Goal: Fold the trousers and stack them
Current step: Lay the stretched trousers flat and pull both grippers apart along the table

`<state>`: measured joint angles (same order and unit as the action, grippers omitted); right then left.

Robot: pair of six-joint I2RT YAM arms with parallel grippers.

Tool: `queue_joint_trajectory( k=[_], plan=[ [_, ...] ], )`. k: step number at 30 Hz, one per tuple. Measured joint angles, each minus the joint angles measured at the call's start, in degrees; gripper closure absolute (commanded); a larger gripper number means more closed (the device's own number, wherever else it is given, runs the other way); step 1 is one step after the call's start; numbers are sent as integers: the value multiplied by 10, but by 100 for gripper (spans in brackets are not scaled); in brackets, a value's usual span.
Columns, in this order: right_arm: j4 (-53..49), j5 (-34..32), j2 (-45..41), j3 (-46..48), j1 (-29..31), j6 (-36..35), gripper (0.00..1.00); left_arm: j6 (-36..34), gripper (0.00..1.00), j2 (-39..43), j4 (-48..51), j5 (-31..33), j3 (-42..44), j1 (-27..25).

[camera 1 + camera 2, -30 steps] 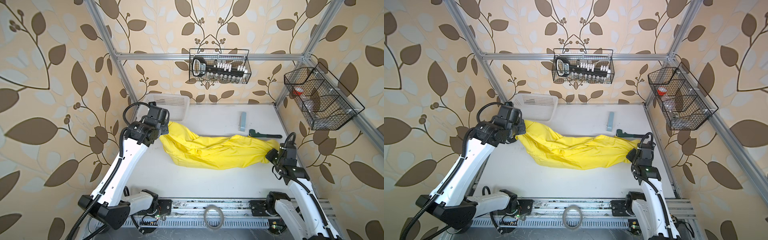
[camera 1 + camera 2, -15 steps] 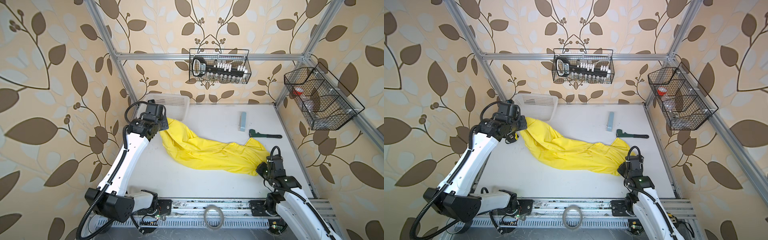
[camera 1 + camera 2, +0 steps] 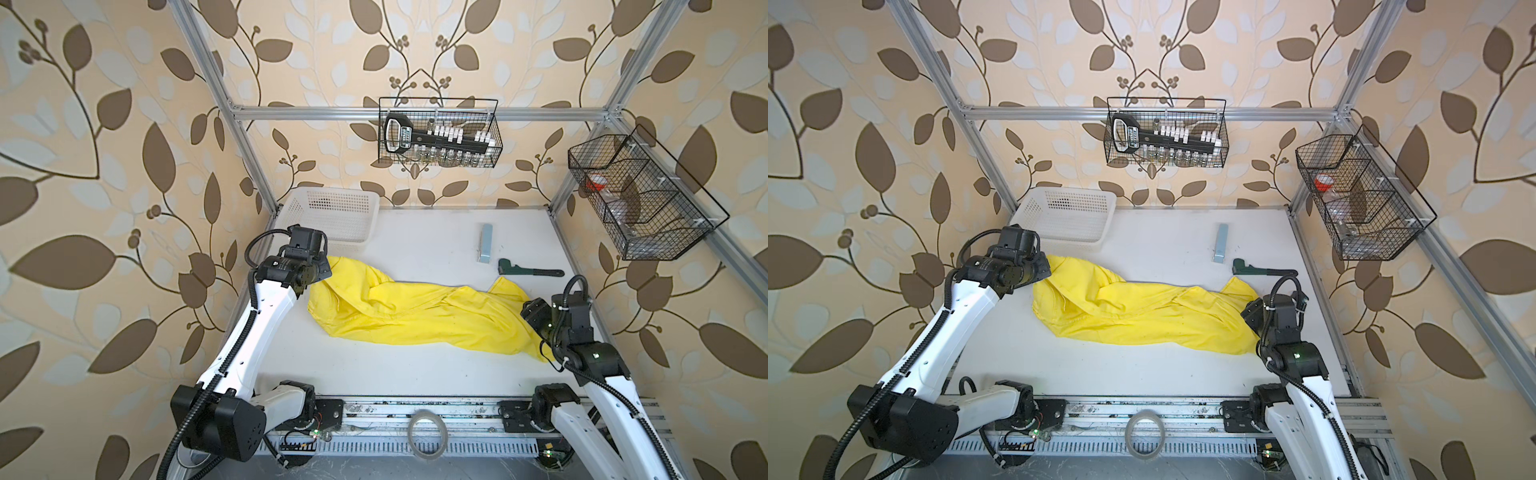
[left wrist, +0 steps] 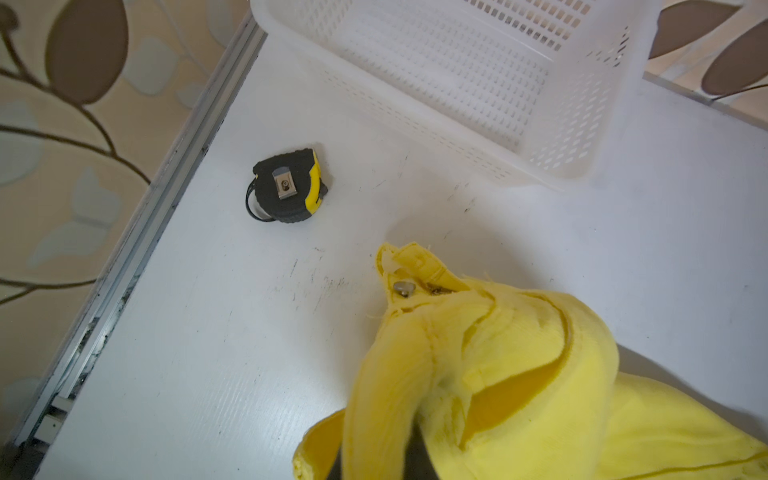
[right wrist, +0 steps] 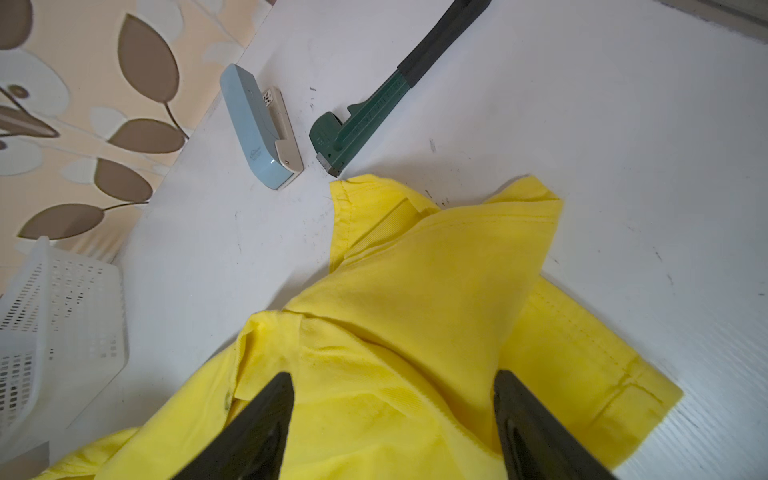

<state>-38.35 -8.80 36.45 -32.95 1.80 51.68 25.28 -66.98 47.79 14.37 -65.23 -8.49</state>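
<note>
While left hand (image 3: 324,272) pinches trousers (image 3: 415,316), right hand (image 5: 390,376) spread above them.

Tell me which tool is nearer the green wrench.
Right. The right tool is over the trousers' end near the wrench; the left tool is across the table, by the basket.

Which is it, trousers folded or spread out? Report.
Spread out, not folded: the trousers lie rumpled and stretched long across the table.
</note>
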Motion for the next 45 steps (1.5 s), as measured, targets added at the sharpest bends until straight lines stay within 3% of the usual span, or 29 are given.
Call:
queue_joint_trajectory(
  k=[4, 10, 17, 27, 36, 39, 45],
  plan=[
    [45, 82, 72, 18, -59, 22, 19, 25, 99, 29, 2, 10, 55, 16],
    [81, 158, 139, 34, -70, 66, 17, 50, 99, 46, -5, 9, 103, 57],
    [59, 161, 109, 33, -76, 112, 16, 53, 99, 44, -20, 4, 111, 71],
    [-58, 167, 51, 30, -111, 168, 26, 53, 99, 27, -39, -5, 111, 78],
    [-49, 183, 69, 66, -109, 224, 33, 53, 100, 5, -58, -10, 110, 78],
    [-27, 183, 84, 72, -107, 238, 45, 52, 99, 5, -59, -10, 110, 78],
    [11, 176, 112, 85, -108, 244, 94, 51, 100, 4, -59, -12, 110, 78]
  ],
)
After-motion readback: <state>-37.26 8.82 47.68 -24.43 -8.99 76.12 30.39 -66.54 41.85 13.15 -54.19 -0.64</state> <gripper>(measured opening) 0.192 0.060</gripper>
